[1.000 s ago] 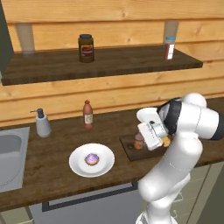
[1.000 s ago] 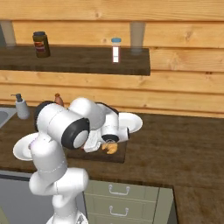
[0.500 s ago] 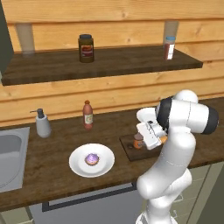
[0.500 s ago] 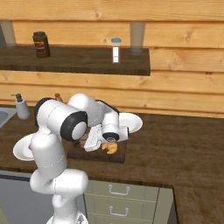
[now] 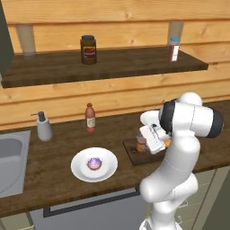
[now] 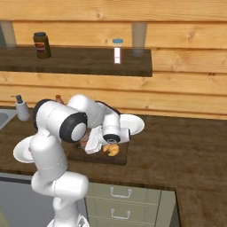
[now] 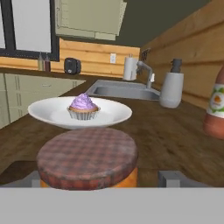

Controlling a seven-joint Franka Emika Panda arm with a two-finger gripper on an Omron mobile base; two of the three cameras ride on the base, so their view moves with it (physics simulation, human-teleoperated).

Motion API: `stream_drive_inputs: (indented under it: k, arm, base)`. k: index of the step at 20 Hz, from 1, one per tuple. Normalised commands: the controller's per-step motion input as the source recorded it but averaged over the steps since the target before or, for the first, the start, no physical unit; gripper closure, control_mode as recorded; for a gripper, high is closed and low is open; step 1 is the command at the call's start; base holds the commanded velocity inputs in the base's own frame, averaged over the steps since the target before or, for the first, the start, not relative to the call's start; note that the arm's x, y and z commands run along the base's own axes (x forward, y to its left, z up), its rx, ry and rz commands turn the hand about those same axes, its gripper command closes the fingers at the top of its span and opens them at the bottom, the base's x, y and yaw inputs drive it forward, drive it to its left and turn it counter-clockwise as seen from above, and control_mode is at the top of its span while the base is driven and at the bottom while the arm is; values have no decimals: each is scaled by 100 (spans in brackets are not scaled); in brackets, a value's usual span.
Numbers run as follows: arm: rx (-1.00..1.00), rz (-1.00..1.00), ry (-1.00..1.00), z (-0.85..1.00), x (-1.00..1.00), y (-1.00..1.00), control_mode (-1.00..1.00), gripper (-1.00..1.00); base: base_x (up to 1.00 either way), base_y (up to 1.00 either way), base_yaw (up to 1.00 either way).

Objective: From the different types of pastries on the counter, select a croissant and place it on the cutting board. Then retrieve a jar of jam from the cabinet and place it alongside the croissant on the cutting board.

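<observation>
Hand view shows the pincer [image 7: 101,178] now spread wide around the jar of jam [image 7: 87,158], released on the cutting board [image 5: 134,155] just beside the croissant [image 6: 111,150]; both placements look done.

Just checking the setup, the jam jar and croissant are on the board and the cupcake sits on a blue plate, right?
Not quite: the plate under the cupcake is white, as the left base view shows. The jam jar and croissant are on the board.
</observation>
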Motion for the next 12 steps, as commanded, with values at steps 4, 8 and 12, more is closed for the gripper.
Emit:
stream_drive_inputs:
  k: [4,8,12]
  arm:
    - [0,0,1,34,0,0,-100,-100]
    - [0,0,0,35,0,-6,-100,-100]
    - [0,0,0,8,-3,-9,-100,-100]
  base:
    - [0,0,0]
    - [0,0,0]
    - [0,0,0]
